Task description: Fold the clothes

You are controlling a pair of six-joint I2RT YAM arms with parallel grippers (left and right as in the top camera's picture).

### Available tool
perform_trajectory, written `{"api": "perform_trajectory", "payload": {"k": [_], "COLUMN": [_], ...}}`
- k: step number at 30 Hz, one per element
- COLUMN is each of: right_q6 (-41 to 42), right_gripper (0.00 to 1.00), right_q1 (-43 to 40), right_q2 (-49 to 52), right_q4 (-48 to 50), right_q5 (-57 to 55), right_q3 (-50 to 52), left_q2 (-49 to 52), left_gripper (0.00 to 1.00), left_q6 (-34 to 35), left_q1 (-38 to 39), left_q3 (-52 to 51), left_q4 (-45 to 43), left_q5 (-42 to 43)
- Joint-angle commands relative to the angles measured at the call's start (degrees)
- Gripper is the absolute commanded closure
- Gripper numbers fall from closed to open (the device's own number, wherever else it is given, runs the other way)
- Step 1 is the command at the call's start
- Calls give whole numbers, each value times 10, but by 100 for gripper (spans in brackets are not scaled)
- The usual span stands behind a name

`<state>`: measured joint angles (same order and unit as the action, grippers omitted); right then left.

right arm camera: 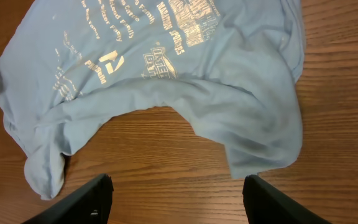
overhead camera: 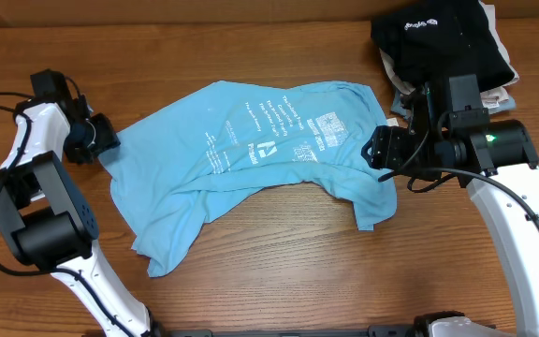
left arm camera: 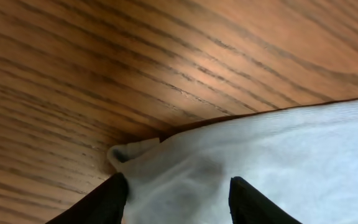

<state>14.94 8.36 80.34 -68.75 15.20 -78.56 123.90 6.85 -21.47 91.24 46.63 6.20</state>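
On my right, at the far edge of the wooden desk [overhead camera: 279, 271], a black garment [overhead camera: 443, 42] with a small white logo lies on folded beige and grey-blue garments [overhead camera: 398, 86].
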Motion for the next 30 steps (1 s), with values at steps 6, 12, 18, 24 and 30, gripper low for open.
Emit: {"api": "perform_trajectory", "payload": {"k": [6,12,18,24,30], "right_q6": [-2,-2,-2,-2,-2], "right_gripper": [29,29,29,29,29], "right_q1": [3,3,3,3,3], "right_q2": [1,1,1,1,1], "right_q4": [1,2,4,8,8], "right_q5": [3,3,3,3,3], "right_q3": [-13,-13,-13,-13,-13], "left_q2": [10,10,15,25,26], "left_gripper": [43,42,51,57,77], "left_q6": [-11,-11,-10,-9,-9], "left_q1": [-3,-6,2,13,12], "left_q3": [5,5,-3,-12,-12], "left_q4": [-7,-7,-12,-14,-14], "left_q5": [-44,-51,-17,-19,-22]}}
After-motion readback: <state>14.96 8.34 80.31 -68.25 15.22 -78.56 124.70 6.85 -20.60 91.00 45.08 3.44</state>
